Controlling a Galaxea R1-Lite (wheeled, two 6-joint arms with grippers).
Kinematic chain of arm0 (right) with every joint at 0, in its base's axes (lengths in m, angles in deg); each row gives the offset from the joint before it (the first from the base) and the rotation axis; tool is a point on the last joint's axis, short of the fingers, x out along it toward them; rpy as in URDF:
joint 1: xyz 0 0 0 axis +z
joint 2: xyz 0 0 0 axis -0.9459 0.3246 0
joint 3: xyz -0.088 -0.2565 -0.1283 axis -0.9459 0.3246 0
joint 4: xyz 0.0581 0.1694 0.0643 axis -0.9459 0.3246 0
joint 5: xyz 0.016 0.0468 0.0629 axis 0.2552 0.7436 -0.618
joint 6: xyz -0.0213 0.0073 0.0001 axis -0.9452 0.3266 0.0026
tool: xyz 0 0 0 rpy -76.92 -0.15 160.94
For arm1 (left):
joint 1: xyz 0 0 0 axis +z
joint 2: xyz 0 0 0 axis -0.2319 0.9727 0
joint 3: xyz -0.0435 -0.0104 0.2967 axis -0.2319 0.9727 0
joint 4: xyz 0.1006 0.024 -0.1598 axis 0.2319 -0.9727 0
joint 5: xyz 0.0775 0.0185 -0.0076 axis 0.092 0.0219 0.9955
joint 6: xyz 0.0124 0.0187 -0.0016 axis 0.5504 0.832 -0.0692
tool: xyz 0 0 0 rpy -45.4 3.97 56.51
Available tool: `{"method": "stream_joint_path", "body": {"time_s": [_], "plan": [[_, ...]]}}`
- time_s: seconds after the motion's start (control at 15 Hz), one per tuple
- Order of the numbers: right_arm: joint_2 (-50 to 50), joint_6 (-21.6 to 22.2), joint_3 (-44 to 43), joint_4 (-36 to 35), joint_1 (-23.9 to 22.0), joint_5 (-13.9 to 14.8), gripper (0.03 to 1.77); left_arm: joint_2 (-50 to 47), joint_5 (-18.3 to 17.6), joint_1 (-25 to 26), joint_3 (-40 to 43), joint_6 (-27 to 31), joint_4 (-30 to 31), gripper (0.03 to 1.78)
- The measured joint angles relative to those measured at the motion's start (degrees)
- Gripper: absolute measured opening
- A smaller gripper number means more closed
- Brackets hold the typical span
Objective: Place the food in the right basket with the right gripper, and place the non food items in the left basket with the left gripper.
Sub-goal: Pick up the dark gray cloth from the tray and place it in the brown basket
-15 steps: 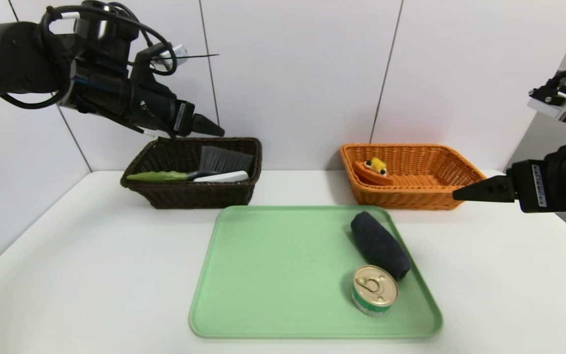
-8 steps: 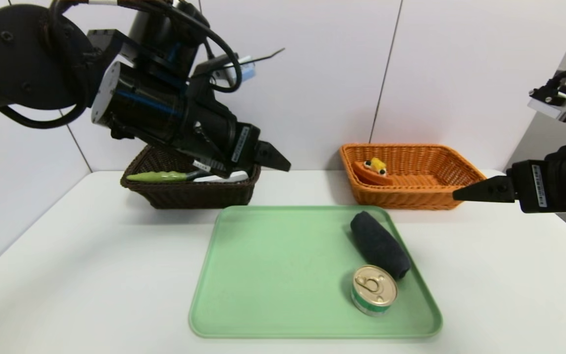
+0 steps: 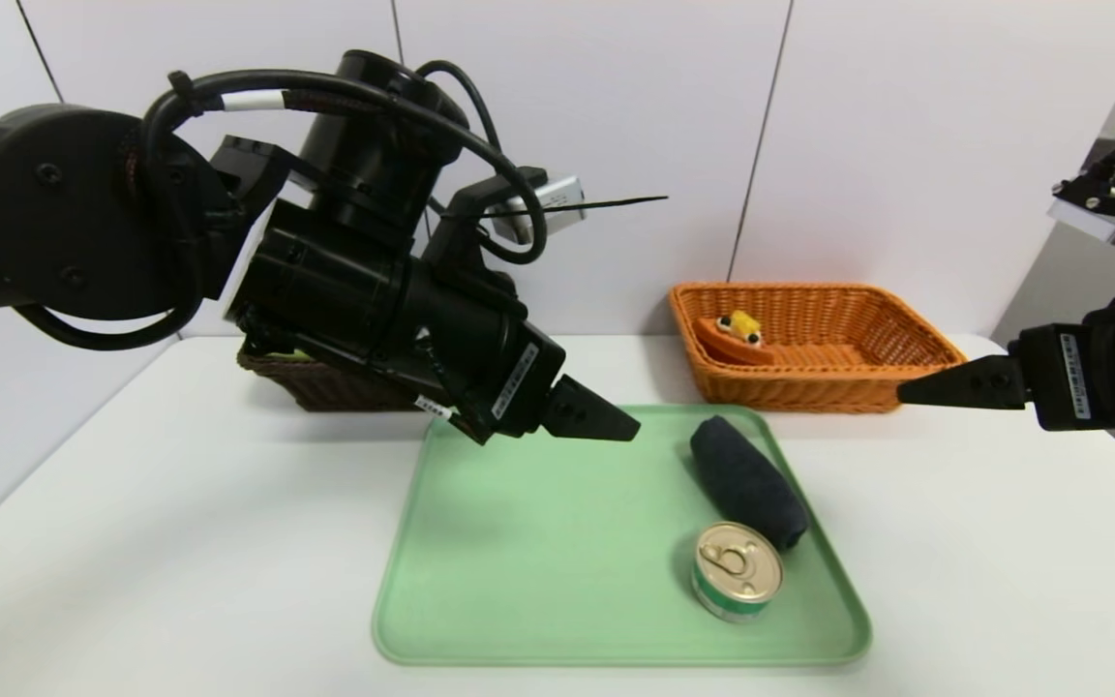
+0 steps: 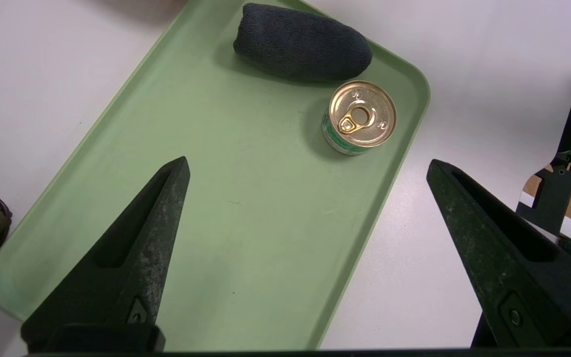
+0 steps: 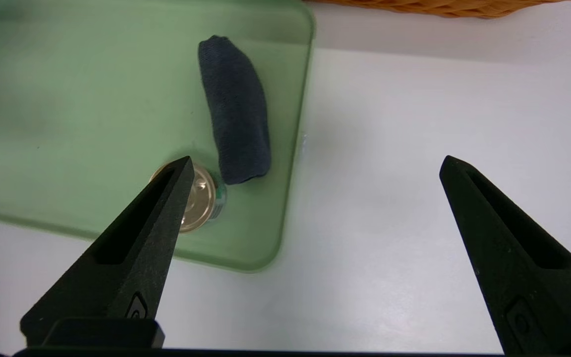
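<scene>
Can (image 3: 738, 571) and dark cloth roll (image 3: 747, 481) lie touching on green tray (image 3: 519, 581).

A white bench (image 3: 180, 542) carries everything here. A green tray (image 3: 538, 542) lies flat on it near the front, in the middle. Behind the tray, close to the wall, an orange basket (image 3: 809, 382) sits on the bench to the right, just beside the tray's far right corner. A dark brown basket (image 3: 325, 385) sits to the left, mostly hidden behind the left arm, so its contents cannot be made out.
</scene>
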Motion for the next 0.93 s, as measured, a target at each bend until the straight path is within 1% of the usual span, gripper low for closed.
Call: {"method": "stream_joint_path", "body": {"time_s": [0.07,0.33,0.47,0.53,0.67,0.8,0.93], "plan": [[-0.05,0.0,0.2,-0.02,0.2,-0.72,1.71,-0.3,0.02,-0.39,0.28,0.04,0.02,1.69],[-0.05,0.05,0.37,-0.16,0.33,-0.89,1.71,-0.22,0.44,-1.21,0.48,0.02,1.24,1.69],[-0.02,0.05,0.28,-0.13,0.33,-0.83,1.71,1.01,1.95,-1.62,0.46,-0.13,3.36,1.69],[0.02,0.05,0.26,-0.13,0.3,-0.8,1.71,2.1,4.07,-2.08,0.24,-0.44,4.74,1.69],[0.11,0.07,0.17,-0.18,0.3,-0.89,1.71,4.85,10.64,-3.85,-0.59,-2.51,7.69,1.69],[0.16,0.13,0.15,-0.18,0.3,-0.89,1.71,8.61,18.1,-6.69,-3.3,-7.83,9.81,1.69],[0.17,0.33,0.15,-0.13,0.28,-0.83,1.71,12.96,24.23,-9.4,-7.3,-14.02,10.18,1.69]]}}
